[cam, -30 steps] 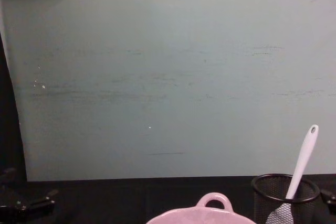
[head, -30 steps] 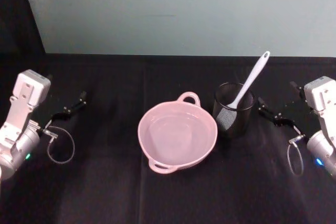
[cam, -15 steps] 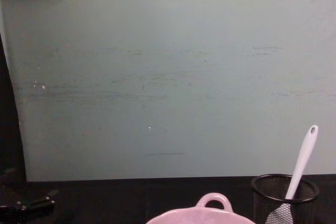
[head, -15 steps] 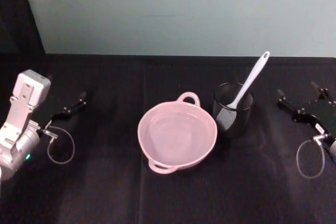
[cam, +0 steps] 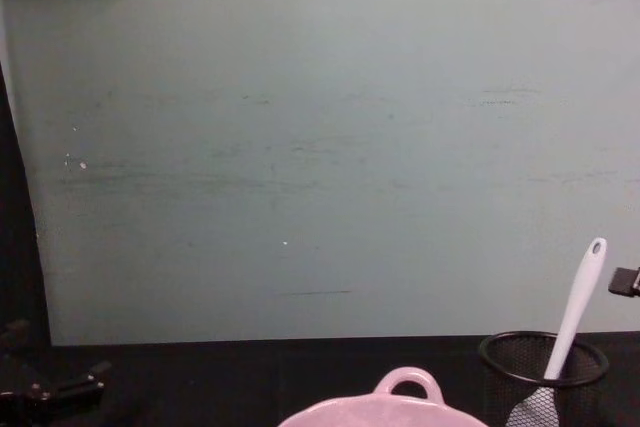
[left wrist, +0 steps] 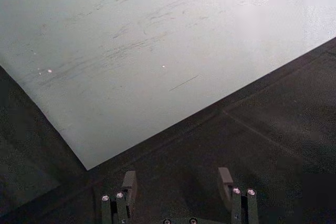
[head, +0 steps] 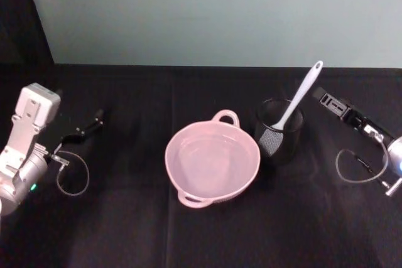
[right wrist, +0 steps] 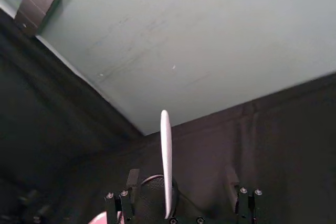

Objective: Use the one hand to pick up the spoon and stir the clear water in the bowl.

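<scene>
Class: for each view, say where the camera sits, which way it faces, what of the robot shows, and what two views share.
Head: high, looking down at the table; left gripper, right gripper, bowl between.
Chest: low, looking across at the wall; both grippers at the edges.
Left wrist: on the left arm, facing the wall; its open fingers.
Right wrist: on the right arm, facing the spoon; its open fingers.
Shared: head and chest both show spoon in mesh cup.

Open air is surrounding slim white plastic spoon (head: 302, 92) handle; black wire-mesh cup (head: 290, 142) is walling its lower end, w/ pale pink round bowl (head: 181, 145) crowding cup's left.
</scene>
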`<state>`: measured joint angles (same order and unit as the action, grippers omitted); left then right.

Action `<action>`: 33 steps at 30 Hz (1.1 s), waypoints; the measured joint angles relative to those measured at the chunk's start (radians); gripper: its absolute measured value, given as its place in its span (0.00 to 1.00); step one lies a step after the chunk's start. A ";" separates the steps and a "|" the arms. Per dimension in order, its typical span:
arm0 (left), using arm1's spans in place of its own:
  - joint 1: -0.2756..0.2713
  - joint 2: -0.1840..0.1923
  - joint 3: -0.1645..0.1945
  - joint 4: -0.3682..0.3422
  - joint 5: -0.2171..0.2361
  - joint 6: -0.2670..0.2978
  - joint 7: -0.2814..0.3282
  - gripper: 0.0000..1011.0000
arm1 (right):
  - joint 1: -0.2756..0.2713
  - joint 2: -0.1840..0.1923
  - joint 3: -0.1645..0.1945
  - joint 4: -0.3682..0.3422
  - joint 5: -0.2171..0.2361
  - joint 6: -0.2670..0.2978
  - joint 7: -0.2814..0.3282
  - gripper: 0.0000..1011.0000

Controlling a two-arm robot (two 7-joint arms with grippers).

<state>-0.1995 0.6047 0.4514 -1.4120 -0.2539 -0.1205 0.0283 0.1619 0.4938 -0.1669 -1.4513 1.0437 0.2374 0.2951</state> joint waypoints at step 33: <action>0.000 0.000 0.000 0.000 0.000 0.000 0.000 1.00 | 0.307 -0.054 -0.142 0.403 0.100 -0.006 0.286 0.83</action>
<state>-0.1995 0.6047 0.4514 -1.4120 -0.2539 -0.1205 0.0283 0.4690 0.4395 -0.3094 -1.0482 1.1435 0.2319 0.5814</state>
